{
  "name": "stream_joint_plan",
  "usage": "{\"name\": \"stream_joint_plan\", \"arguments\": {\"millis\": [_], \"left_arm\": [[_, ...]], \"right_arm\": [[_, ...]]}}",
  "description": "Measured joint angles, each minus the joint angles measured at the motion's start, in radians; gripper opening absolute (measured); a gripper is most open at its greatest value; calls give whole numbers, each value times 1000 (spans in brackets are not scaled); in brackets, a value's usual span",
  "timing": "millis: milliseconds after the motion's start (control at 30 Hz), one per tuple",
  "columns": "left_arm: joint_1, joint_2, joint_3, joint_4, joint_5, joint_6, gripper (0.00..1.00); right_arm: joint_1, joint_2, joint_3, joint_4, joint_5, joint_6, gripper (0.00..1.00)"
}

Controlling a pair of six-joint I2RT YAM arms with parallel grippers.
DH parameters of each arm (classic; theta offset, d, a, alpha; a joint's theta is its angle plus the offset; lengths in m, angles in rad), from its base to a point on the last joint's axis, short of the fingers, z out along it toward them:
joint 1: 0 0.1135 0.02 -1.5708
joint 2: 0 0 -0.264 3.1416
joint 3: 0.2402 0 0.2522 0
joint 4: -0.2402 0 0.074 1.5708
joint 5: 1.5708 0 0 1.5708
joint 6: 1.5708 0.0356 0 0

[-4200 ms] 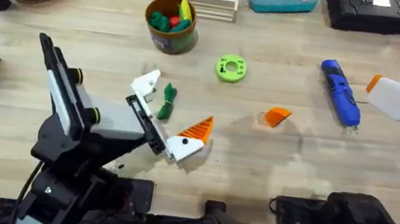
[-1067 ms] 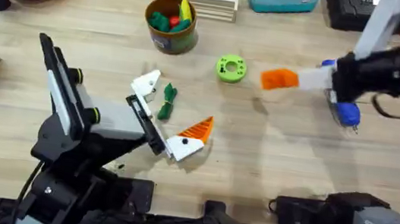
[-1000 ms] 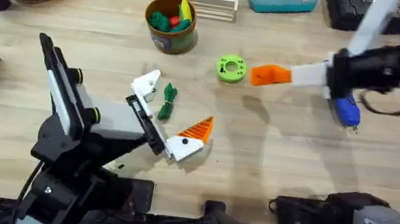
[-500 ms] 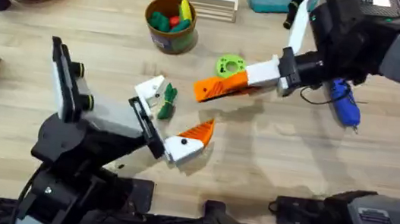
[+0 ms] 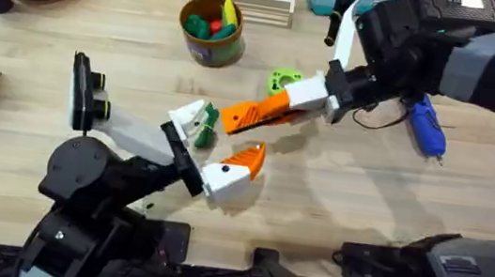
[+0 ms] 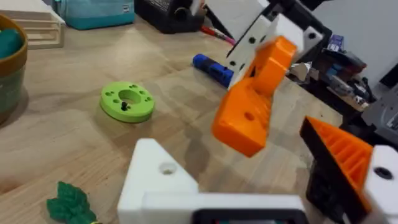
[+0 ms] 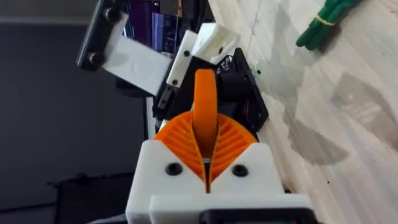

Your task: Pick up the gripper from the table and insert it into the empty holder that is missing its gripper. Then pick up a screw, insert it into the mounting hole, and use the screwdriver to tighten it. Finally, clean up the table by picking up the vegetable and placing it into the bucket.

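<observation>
Orange plastic, wedge-shaped: the gripper (image 5: pixel 252 114) is off the table, pinched between the pads of the right gripper (image 5: pixel 281 108) at the centre of the overhead frame, its tip pointing toward the empty holder (image 5: pixel 187 114) just left of it. The two are near but apart; insertion is judged not yet made. The left gripper (image 5: pixel 208 149) lies spread, one finger carrying its orange pad, the other bare white.

The vegetable (image 5: pixel 204 126) lies on the table beside the bare white finger, not cleared. The screwdriver (image 5: pixel 425 125) rests at right of frame, untouched. The bucket (image 5: pixel 211 30) stands at upper centre, holding toy produce. A lime-green ring (image 5: pixel 282 78) lies behind the right gripper.

Remaining: seating the wedge, screw, tightening, clean-up.
</observation>
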Motion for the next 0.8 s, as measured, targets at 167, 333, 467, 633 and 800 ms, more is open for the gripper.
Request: {"name": "stream_joint_plan", "arguments": {"millis": [167,333,467,633,800], "left_arm": [[0,0,0,-5,58,49,987],[0,0,0,-9,127,111,987],[0,0,0,-12,168,153,987],[0,0,0,-14,205,199,987],[0,0,0,-15,211,231,987]], "right_arm": [[0,13,0,7,-3,43,19],[6,14,0,6,-10,61,19],[39,13,0,6,-10,67,19],[77,13,0,6,-10,71,19],[76,14,0,7,-10,72,19]]}}
